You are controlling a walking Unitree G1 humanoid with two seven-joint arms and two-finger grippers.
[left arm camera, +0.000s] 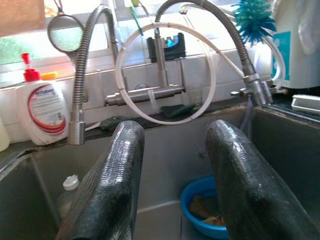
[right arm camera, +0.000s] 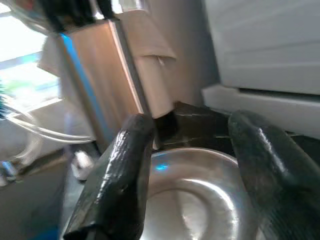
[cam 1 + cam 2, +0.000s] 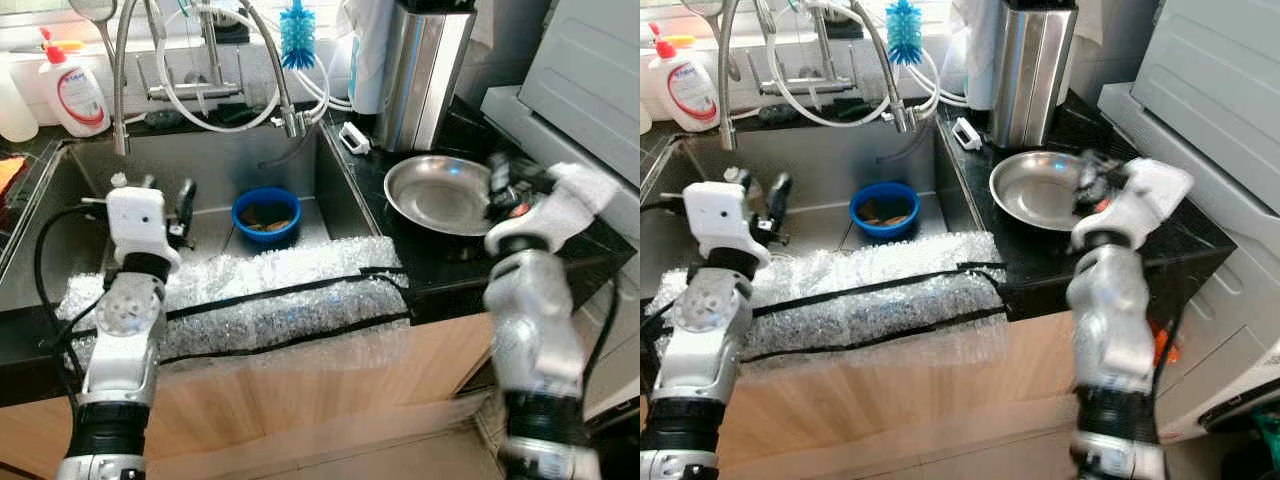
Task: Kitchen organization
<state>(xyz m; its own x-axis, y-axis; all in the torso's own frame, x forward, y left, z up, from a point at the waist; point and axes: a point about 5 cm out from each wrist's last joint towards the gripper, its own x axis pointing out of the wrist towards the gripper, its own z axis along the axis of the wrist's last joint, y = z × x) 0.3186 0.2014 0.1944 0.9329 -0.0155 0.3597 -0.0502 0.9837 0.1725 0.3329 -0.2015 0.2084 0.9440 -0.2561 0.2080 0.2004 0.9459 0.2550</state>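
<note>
right hand (image 3: 497, 188) hovers spread and empty over the near rim of the steel bowl (image 3: 437, 195) on the worktop (image 3: 420, 265); i judge it nearer than the left hand (image 3: 172, 205), spread empty above the sink (image 3: 215, 165).

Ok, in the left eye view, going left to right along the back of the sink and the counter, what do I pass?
Soap bottle → blue bottle brush → tall steel canister. Lower down: left gripper over the sink → blue bowl → steel plate → right gripper.
</note>
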